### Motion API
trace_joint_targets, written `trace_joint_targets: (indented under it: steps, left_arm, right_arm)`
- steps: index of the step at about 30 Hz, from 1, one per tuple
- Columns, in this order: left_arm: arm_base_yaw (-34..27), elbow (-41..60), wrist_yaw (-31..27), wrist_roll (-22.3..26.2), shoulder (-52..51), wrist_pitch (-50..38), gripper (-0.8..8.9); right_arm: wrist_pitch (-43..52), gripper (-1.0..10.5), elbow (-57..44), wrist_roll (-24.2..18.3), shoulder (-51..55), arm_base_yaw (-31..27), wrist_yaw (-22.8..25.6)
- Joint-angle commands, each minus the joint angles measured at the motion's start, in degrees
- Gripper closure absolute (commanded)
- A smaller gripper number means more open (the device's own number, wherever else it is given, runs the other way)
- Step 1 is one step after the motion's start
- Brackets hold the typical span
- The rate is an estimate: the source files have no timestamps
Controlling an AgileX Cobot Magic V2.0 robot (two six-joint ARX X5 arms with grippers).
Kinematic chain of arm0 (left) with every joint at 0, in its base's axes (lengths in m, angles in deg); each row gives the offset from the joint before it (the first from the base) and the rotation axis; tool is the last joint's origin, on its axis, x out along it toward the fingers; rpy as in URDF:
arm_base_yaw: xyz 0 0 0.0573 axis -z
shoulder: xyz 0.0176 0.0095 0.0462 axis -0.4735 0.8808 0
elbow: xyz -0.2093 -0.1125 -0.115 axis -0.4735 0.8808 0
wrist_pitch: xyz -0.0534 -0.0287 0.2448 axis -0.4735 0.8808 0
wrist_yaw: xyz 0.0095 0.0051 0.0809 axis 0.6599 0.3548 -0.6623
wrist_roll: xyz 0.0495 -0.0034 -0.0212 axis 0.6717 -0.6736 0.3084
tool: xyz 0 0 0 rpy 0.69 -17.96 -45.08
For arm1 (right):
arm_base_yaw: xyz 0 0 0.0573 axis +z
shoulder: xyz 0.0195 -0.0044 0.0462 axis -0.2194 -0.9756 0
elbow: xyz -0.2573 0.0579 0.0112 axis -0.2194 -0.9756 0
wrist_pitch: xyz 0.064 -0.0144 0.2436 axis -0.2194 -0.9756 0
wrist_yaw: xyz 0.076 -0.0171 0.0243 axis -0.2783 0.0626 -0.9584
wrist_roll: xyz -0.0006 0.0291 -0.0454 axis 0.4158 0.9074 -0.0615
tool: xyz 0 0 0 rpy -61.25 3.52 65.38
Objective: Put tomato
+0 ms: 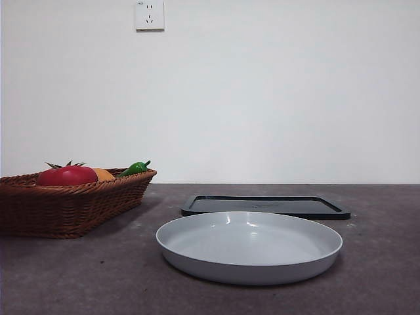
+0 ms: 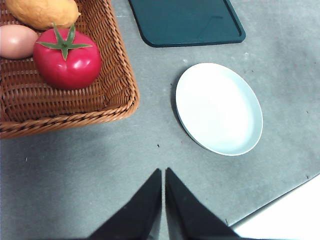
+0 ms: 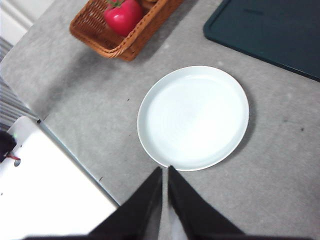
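The red tomato (image 1: 66,175) (image 2: 67,59) (image 3: 123,15) with its green spiky calyx lies in a brown wicker basket (image 1: 72,203) (image 2: 117,75) (image 3: 97,35) at the table's left. My left gripper (image 2: 163,171) is shut and hovers over bare table, apart from the basket and beside the white plate (image 2: 219,109). My right gripper (image 3: 165,169) is also shut, hanging above the near rim of that plate (image 3: 193,117) (image 1: 249,246). Neither holds anything. No arm shows in the front view.
An orange fruit (image 1: 103,174) (image 2: 42,11), a pale egg-like object (image 2: 16,41) and a green chili (image 1: 134,168) share the basket. A dark flat tray (image 1: 266,206) (image 2: 186,21) (image 3: 272,30) lies behind the plate. A white edge (image 3: 45,190) borders the table.
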Motion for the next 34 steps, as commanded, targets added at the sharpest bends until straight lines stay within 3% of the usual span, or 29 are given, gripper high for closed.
trace_joint_targets:
  steps: [1,4,7,11,23,34]
  left_arm:
    - [0.1,-1.4,0.2,1.0,0.3,-0.7,8.02]
    - [0.1,-1.4,0.2,0.9,0.3,-0.8,7.28]
    - [0.1,-1.4,0.2,0.9,0.3,-0.9,5.53]
    - [0.1,-1.4,0.2,0.9,0.3,-1.7,3.83]
    - [0.2,-1.4,-3.4,1.0,6.7,-12.1,3.76]
    - [0.4,-1.4,-7.3,2.0,21.6,-31.2,3.76]
  right_arm:
    - [0.7,9.4,1.2,-1.1,-0.4,0.6,-0.2]
    - [0.9,8.1,1.2,-0.8,-0.4,0.6,-0.2]
    - [1.0,5.8,1.2,-0.8,-0.4,0.6,-0.2]
    - [1.3,5.3,1.2,-0.8,-0.4,0.6,-0.2]
    - [1.6,5.2,1.2,-0.8,-0.6,0.6,-0.2]
    - [1.9,5.3,1.2,-0.8,-0.6,0.6,-0.2]
